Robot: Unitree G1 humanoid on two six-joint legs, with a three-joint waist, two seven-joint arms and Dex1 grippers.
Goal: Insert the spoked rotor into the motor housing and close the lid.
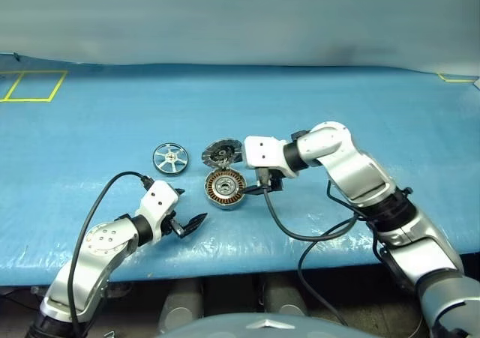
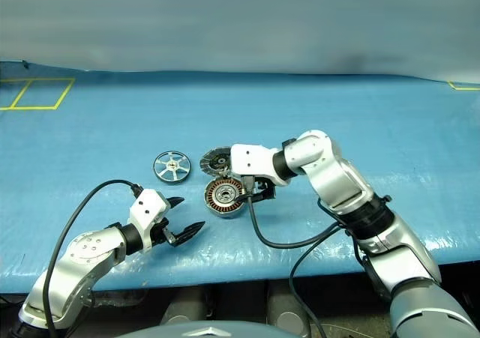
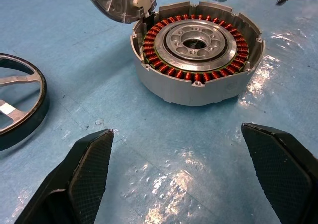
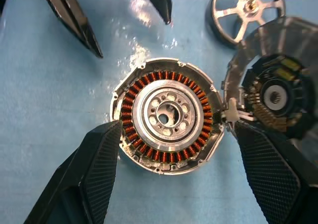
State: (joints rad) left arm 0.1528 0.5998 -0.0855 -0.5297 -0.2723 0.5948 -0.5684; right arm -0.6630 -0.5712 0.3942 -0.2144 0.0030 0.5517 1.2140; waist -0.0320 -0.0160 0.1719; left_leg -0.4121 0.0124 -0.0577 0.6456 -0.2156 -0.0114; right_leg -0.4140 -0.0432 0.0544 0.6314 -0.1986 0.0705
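Housing: the round grey metal motor housing (image 1: 225,189) with copper-brown windings is set on the blue bench (image 1: 337,98) toward its near edge, opened for loading.
Lid: the ribbed grey lid (image 1: 222,154) is swung back on its hinge.
Rotor: the shiny silver spoked rotor (image 1: 170,158) is laid just beside the lid, not yet inserted.
Right hand (image 4: 174,172): held wide above the housing, empty.
Left hand (image 3: 191,172): held wide, nearby, empty.

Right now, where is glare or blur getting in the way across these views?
Left wrist view: bright glare patches on the blue table cover beside the motor housing; windings sharp. Right wrist view: the lid looks smeared and ghosted, glare above the housing. Head views: even light, the spoked rotor readable.
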